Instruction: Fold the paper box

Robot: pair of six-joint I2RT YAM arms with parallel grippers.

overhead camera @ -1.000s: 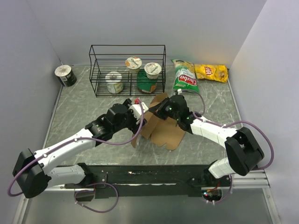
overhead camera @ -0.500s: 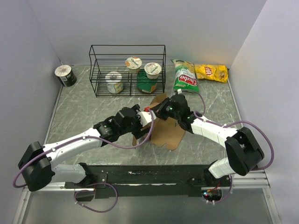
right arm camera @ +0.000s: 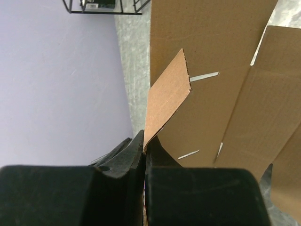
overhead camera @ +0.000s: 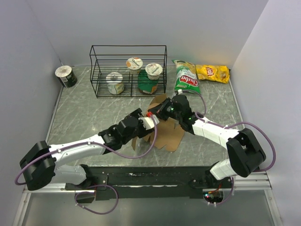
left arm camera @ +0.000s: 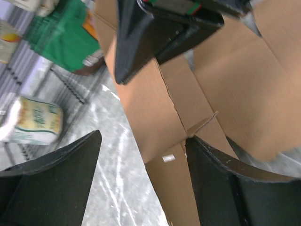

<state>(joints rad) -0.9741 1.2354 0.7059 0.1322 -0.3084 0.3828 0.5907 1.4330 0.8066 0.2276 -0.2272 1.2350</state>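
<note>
The paper box (overhead camera: 168, 135), an unfolded brown sheet, lies mid-tabletop (overhead camera: 80, 113) with its long axis running far to near and its far end lifted. The right gripper (overhead camera: 162, 109) holds that far end, jaws closed on a flap (right arm camera: 167, 99). The left gripper (overhead camera: 151, 120), jaws open, is nearer the sheet's left edge, which lies straight ahead between them. Compared with a second earlier, the left gripper has advanced rightward to the sheet; the right grip is unchanged.

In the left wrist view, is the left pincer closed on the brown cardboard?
No, the left pincer has its two fingers wide apart, not clamped on the paper box.
</note>
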